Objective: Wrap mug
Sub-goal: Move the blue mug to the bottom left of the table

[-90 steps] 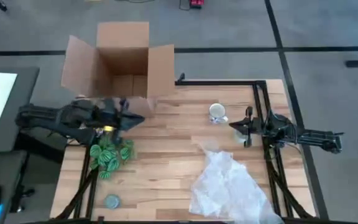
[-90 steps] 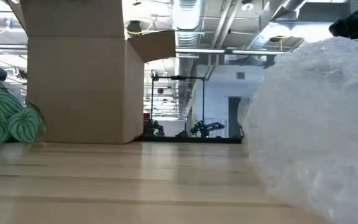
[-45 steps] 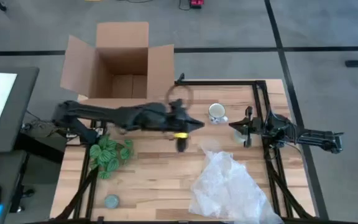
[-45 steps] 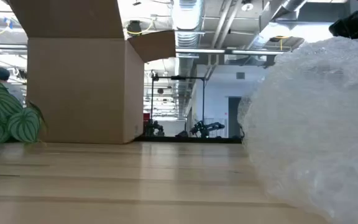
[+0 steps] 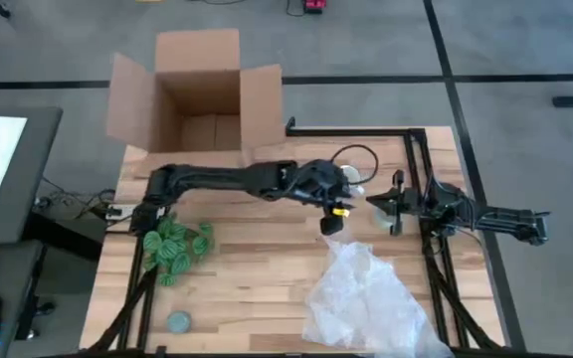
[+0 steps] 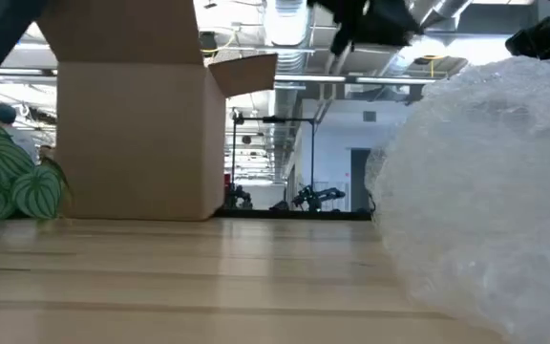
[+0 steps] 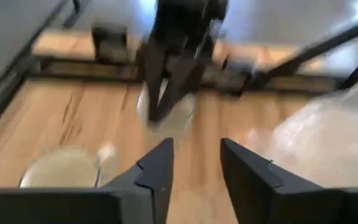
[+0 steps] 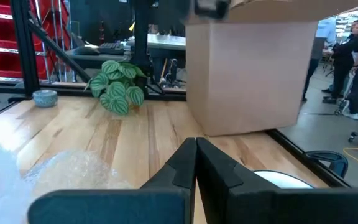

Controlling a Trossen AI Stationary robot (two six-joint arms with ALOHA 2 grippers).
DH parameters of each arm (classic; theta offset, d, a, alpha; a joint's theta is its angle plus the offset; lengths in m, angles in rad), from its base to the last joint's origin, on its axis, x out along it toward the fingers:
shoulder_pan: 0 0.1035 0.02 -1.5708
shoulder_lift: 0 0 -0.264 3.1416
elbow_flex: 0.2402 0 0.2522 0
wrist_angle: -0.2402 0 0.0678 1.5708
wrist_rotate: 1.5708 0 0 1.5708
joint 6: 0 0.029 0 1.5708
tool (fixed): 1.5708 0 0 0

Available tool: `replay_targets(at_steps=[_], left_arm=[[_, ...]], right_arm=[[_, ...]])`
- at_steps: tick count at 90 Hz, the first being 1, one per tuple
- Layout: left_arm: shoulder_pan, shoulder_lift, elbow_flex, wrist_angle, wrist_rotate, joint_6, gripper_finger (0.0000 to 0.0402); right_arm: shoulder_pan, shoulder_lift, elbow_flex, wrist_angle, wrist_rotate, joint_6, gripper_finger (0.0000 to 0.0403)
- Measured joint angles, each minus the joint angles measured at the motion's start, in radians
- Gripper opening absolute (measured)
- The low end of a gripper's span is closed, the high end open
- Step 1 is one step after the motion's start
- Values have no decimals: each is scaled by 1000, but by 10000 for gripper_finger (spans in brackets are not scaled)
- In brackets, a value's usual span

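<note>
Near the desk's far right, the mug (image 5: 347, 178): probably rigid, breakable, glazed-slick; grip its rim or handle. Left gripper (image 5: 330, 223) jaws parted; right gripper (image 5: 387, 202) jaws closed.

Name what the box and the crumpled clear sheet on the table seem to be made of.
The box looks like plain brown cardboard, matte, with open folded flaps. The sheet looks like bubble wrap, translucent plastic; the low view shows a pebbled, bubbly surface.
</note>
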Motion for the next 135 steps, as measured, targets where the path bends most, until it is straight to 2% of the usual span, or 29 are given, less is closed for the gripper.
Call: replay_targets(at_steps=[15,28,60,68,78,91,103,111,119,135], left_arm=[[42,64,1,-37,-2,130,147],[46,78,0,-64,-1,151,151],[-79,-50,0,-187,14,135,151],[-108,-90,0,-133,-32,110,151],[-114,-113,1,67,-58,84,151],[-94,-81,2,255,-68,156,151],[-64,-24,-1,203,-160,166,151],[-30,13,-2,151,-213,74,151],[1,46,-1,118,-216,23,151],[28,113,-1,132,-204,48,168]], right_arm=[[0,0,0,0,0,0,0],[0,0,0,0,0,0,0],[0,0,0,0,0,0,0],[0,0,0,0,0,0,0],[0,0,0,0,0,0,0],[0,0,0,0,0,0,0],[0,0,0,0,0,0,0],[0,0,0,2,0,0,0],[0,0,0,3,0,0,0],[0,0,0,4,0,0,0]])
